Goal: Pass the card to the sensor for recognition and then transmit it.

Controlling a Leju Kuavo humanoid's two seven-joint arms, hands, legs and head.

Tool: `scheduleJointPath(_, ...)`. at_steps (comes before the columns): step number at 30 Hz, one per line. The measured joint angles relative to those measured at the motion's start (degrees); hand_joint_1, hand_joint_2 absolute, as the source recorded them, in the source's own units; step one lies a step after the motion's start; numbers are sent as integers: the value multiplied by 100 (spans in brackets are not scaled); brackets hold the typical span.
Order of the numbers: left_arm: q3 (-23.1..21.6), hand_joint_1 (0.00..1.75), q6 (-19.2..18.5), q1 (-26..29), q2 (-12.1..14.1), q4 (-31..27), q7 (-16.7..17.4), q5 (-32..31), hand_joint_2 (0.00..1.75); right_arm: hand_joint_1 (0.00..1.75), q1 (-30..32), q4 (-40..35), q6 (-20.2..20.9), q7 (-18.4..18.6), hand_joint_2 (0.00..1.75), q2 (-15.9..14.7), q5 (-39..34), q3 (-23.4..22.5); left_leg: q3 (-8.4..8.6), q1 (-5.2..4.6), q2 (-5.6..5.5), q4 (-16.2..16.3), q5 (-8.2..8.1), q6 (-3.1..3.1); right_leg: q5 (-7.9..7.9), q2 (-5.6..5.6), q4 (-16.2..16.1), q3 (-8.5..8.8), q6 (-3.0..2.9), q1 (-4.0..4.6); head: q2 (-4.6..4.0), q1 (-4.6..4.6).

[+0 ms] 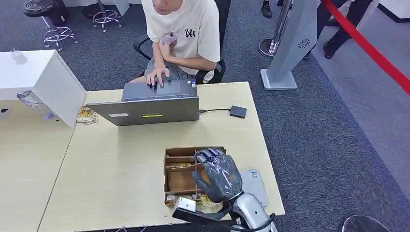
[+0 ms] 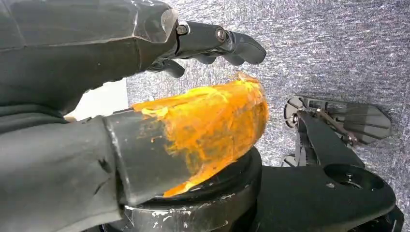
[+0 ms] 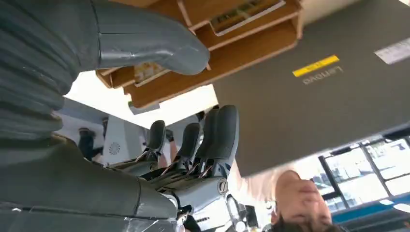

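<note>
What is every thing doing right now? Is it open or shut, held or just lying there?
right hand: open, holding nothing, over the wooden box.
left hand: hanging by the floor, holding nothing.
wooden box: open on top, cards lying in its compartments.
laptop: open, a person typing.
small black box: lying flat, cable plugged in.

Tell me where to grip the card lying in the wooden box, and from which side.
A judgement: take the card by its long edges, from above. It lies flat in an open-topped compartment of the wooden box, whose walls block the sides. The right robot hand hovers over the box, fingers apart, holding nothing.
</note>
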Motion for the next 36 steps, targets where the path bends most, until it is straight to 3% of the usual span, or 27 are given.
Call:
scheduleJointPath(3, 0, 0, 0, 0, 0, 0, 0, 0, 0, 96, 1, 42, -4, 0, 175, 13, 11, -35, 0, 0, 0, 0, 0, 0, 0, 0, 0, 0, 0, 0, 0, 0)
scheduleJointPath(8, 0, 0, 0, 0, 2, 9, 0, 0, 0, 80, -6, 263, -61, 2, 175, 68, 33, -256, 0, 0, 0, 0, 0, 0, 0, 0, 0, 0, 0, 0, 0, 0)
scheduleJointPath(11, 0, 0, -2, 0, 11, 9, 0, 0, 0, 87, -39, 271, -98, 2, 175, 81, 50, -378, 0, 0, 0, 0, 0, 0, 0, 0, 0, 0, 0, 0, 0, 0)
scheduleJointPath(16, 0, 0, -2, 0, 17, 9, 0, 0, 0, 80, -84, 230, -107, 2, 175, 98, 63, -446, 0, 0, 0, 0, 0, 0, 0, 0, 0, 0, 0, 0, 0, 0)
scheduleJointPath(18, 0, 0, -2, 0, 24, 9, 0, 0, 0, 86, -97, 208, -105, 2, 175, 107, 61, -477, 0, 0, 0, 0, 0, 0, 0, 0, 0, 0, 0, 0, 0, 0)
scheduleJointPath(25, 0, 0, -2, 0, 28, 9, 0, 0, 0, 80, -128, 280, -63, -35, 175, 114, 48, -525, -1, 0, 0, 0, 0, 0, 0, 0, 0, 0, 0, 0, 0, 0)
scheduleJointPath(28, 0, 0, -2, 0, 31, 9, 0, 0, 0, 87, -130, 368, -66, -52, 175, 129, 48, -525, 0, 0, 0, 0, 0, 0, 0, 0, 0, 0, 0, 0, 0, 0)
scheduleJointPath(33, 0, 0, -2, 0, 31, 9, 0, 0, 0, 79, -131, 459, -66, -52, 175, 136, 48, -525, 0, 0, 0, 0, 0, 0, 0, 0, 0, 0, 0, 0, 0, 0)
scheduleJointPath(35, 0, 0, -2, -1, 33, 9, 0, 0, 0, 63, -130, 532, -63, -52, 175, 142, 48, -525, -1, 0, 0, 0, 0, 0, 0, 0, 0, 0, 0, 0, 0, 0)
scheduleJointPath(36, 0, 0, -2, 0, 33, 9, 0, 0, 0, 70, -131, 571, -57, -52, 175, 144, 46, -523, 0, 0, 0, 0, 0, 0, 0, 0, 0, 0, 0, 0, 0, 0)
